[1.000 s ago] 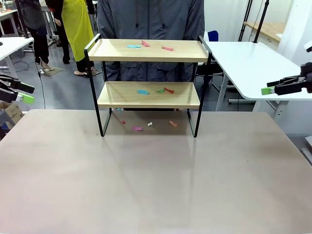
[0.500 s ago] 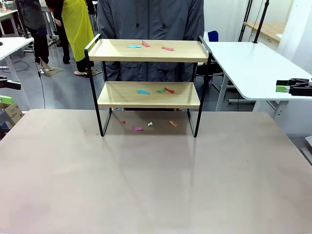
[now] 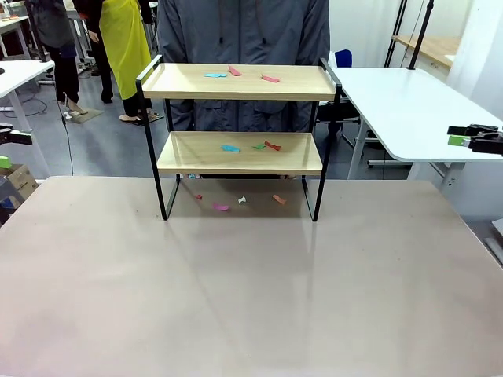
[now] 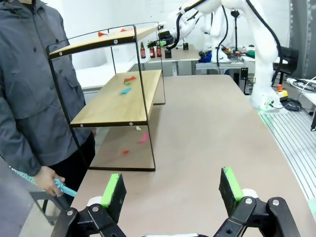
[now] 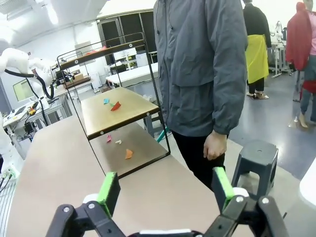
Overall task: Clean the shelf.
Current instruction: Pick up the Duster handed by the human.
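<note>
Two-tier shelf (image 3: pixel 236 82) upright at the far middle of the matte beige table (image 3: pixel 251 298), close in front of a person in a grey jacket (image 3: pixel 244 31). Coloured paper scraps (image 3: pixel 269 78) on both wooden boards and on the tabletop beneath. Faint sheen across the near surface. White table (image 3: pixel 393 102) off to the right, grey floor (image 3: pixel 102 141) behind. Left gripper (image 4: pixel 171 187) spread wide, nothing between its green pads; right gripper (image 5: pixel 165 188) likewise wide apart, holding nothing, both well apart from the shelf.

Bright, even light from overhead. Ahead of the left gripper (image 4: pixel 172 183) the table (image 4: pixel 207 128) shows a soft sheen, with faint shadow under the shelf (image 4: pixel 116 101). Wrist views bow at the edges (wide-angle lens); background slightly soft.
</note>
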`<state>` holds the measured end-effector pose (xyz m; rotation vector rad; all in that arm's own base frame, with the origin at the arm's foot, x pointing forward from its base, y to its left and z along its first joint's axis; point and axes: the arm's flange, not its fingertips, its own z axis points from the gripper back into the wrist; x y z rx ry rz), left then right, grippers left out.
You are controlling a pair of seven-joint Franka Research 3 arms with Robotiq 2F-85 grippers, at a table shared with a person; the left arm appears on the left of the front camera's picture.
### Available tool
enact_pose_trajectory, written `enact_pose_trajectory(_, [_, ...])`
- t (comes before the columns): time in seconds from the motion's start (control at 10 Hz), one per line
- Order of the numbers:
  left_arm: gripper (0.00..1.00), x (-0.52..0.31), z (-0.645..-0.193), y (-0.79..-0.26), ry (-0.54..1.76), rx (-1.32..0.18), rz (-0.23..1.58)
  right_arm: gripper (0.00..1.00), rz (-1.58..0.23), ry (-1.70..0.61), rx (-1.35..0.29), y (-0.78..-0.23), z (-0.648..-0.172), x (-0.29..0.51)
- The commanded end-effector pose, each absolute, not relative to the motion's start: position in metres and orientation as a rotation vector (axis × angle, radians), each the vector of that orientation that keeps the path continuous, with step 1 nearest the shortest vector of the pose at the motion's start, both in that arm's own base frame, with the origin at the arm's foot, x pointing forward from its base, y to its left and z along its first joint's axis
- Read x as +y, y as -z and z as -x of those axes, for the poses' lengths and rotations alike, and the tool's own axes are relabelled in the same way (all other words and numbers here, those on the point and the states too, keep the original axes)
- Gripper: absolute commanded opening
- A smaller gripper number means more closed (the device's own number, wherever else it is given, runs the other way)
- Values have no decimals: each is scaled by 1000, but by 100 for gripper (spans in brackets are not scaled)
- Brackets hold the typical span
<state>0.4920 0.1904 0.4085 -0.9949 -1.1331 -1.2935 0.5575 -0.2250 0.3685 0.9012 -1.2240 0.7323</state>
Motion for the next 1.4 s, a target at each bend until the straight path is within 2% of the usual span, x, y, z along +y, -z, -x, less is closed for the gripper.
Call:
enact_pose_trajectory(0.0, [100,192,-496,-412,1287,-1154,1021,100,-888,-747,-1270,-370,-561,-226])
enact_pose_trajectory(0.3, [100,190,-494,-412,1217,-1200,1064,100,-897,-731,-1229,-369,-558,-227])
enact_pose_trajectory(0.4, [100,191,-493,-406,1293,-1134,1020,100,-897,-731,-1229,-369,-558,-227])
enact_pose_trajectory(1.3, [100,191,-493,-406,1293,-1134,1020,100,-897,-731,-1229,-369,-558,-227])
